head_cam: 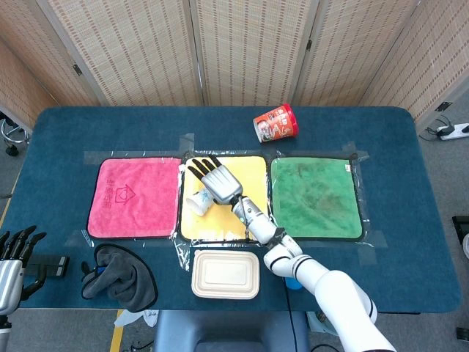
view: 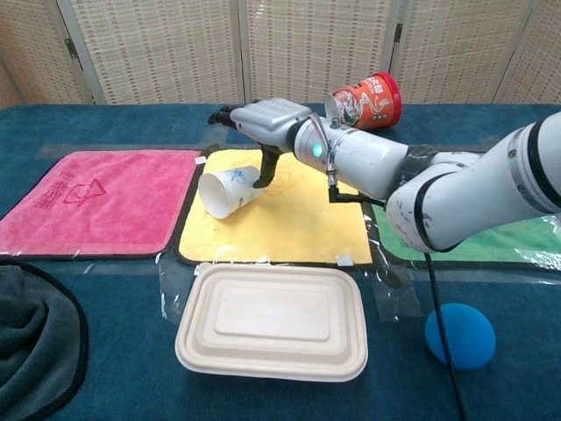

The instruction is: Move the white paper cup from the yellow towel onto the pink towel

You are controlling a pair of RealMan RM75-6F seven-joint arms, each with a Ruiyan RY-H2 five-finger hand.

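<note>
On the yellow towel [head_cam: 227, 198], near its left edge, the white paper cup [view: 226, 191] lay on its side with its open mouth turned toward the pink towel [head_cam: 134, 196]. The right hand [view: 261, 123] hovered palm-down directly over the cup, its fingers [view: 223, 115] spread apart and extended leftward, while one digit pointed down against the cup's base end; nothing was gripped. The left hand [head_cam: 12, 262] appeared only at the lower left corner of the head view, off the table [head_cam: 66, 139], fingers apart and holding nothing. To the right of the yellow towel lay a green towel [head_cam: 316, 196], and behind it a red printed cup [head_cam: 275, 122] rested on its side. In front of the towels sat a closed beige food container [view: 273, 320], with a blue ball [view: 458, 335] to its right and a dark grey cloth [head_cam: 121, 276] to its left.
</note>
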